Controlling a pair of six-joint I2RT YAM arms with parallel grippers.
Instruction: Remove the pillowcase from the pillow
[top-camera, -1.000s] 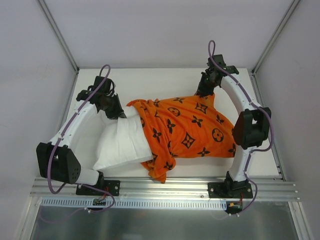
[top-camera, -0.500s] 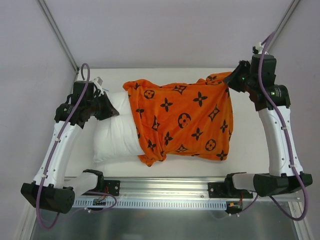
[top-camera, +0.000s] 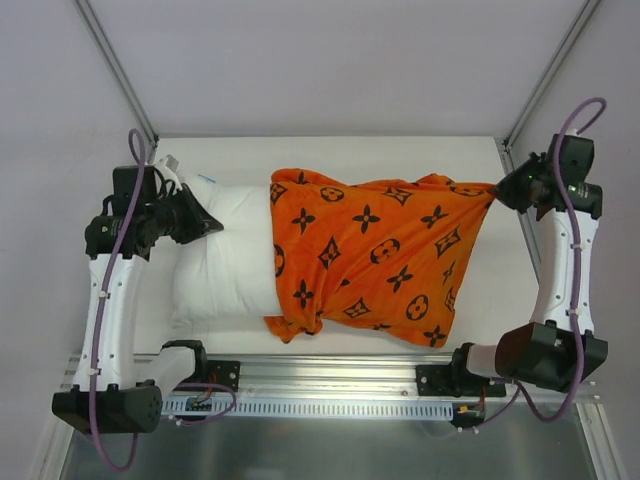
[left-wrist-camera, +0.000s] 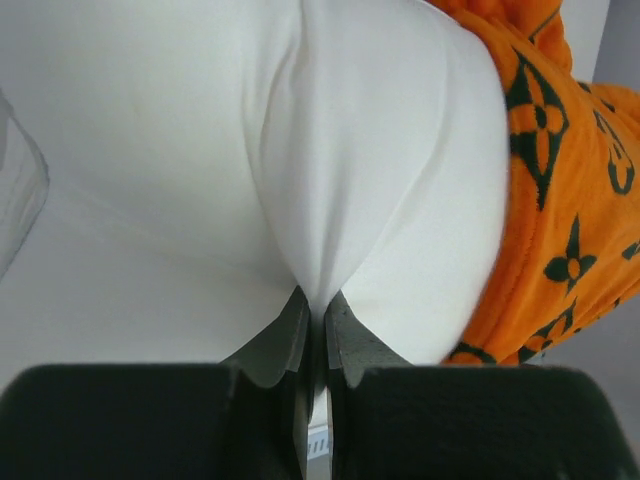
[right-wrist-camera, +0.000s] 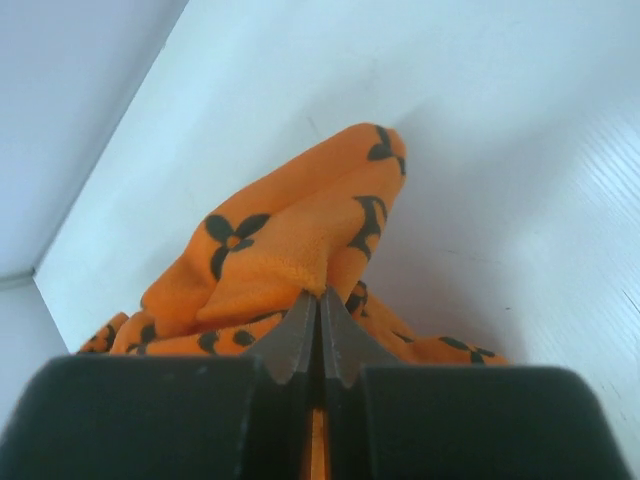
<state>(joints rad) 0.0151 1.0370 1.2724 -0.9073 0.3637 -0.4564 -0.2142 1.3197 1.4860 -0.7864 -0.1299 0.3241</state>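
Now left pincer (top-camera: 212, 222) clamped on pillow (top-camera: 222, 272) end — right pincer (top-camera: 497, 194) pinching pillowcase (top-camera: 370, 252) corner.

Soft, even light is falling from above, leaving only faint shadows. Ahead of the left gripper (left-wrist-camera: 315, 315), the pillow (left-wrist-camera: 390, 170) is glowing almost overexposed, its creases shading grey. Nearest each lens, the black finger mounts are blurring out of focus. Just beyond the right gripper (right-wrist-camera: 320, 310), the pillowcase (right-wrist-camera: 290, 250) is showing sharp and is casting a pale shadow on the white surface (right-wrist-camera: 520, 180) behind it.
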